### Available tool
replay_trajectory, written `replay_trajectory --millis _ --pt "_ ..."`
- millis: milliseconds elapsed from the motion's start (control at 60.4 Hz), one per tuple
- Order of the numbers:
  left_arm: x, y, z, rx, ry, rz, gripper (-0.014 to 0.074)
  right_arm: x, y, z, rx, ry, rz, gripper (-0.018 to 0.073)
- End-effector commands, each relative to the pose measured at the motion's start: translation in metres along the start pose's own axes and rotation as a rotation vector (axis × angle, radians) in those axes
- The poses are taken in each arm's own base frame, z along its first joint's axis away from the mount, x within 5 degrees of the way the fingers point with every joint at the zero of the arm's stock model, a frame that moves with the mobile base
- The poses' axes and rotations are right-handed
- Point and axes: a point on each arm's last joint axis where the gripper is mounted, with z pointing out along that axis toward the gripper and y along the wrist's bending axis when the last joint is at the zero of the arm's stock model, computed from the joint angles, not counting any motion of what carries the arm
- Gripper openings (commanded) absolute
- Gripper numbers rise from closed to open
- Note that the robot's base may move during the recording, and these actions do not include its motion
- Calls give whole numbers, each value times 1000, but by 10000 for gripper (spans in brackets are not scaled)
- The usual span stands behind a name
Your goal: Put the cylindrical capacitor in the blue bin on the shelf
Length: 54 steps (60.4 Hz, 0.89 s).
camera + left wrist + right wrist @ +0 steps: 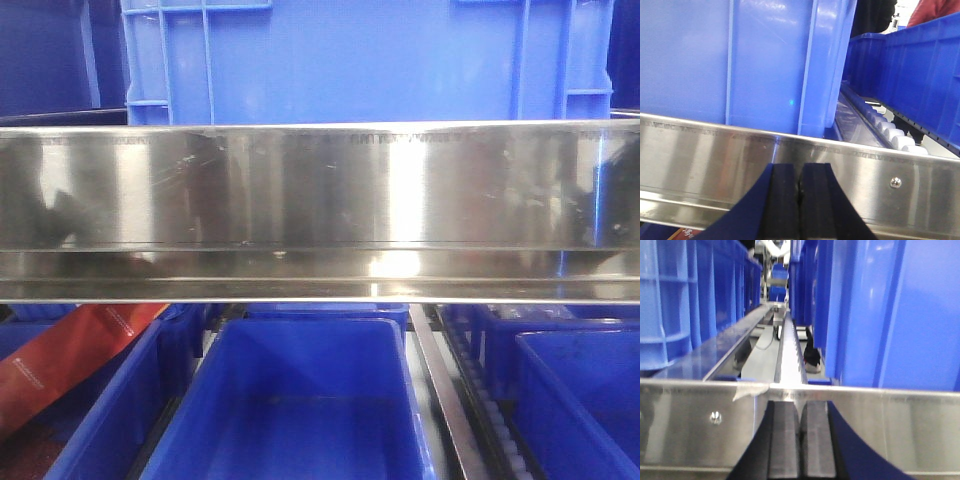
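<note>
Plainly, the biggest risk here is that neither tool has anything to deliver. The left tool (800,200) shows its two dark pads pressed together with no gap and nothing between them, and the right tool (801,440) looks the same, pads closed on each other. The cylindrical capacitor appears in none of the three views, so where it lies cannot be told; any move toward a bin now would likely be an empty one. Both tools sit close in front of the shelf's front rail (320,190), a broad reflective steel band, with a large blue crate (360,60) on the tier above it and an open blue bin (300,400) on the tier below, which looks empty in the part that shows. A second danger is collision: with the rail filling each wrist view, a forward push without first rising or dropping would probably strike the steel. The mirror finish could also mislead any depth reading. Roller tracks (890,132) run between the crates, and a small part dropped there could slip into the gaps. A red package (70,360) lies in the lower left bin.
</note>
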Motion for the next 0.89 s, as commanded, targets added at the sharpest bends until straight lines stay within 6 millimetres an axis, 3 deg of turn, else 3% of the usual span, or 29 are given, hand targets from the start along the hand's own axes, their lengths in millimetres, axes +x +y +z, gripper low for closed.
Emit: replay_trajectory --millis 0,878 --pt "-2 -1 0 8 -21 -13 -111 -2 -1 0 10 -30 1 -163" --pt "-2 -1 0 8 -21 -13 -111 -2 -1 0 10 -30 1 -163"
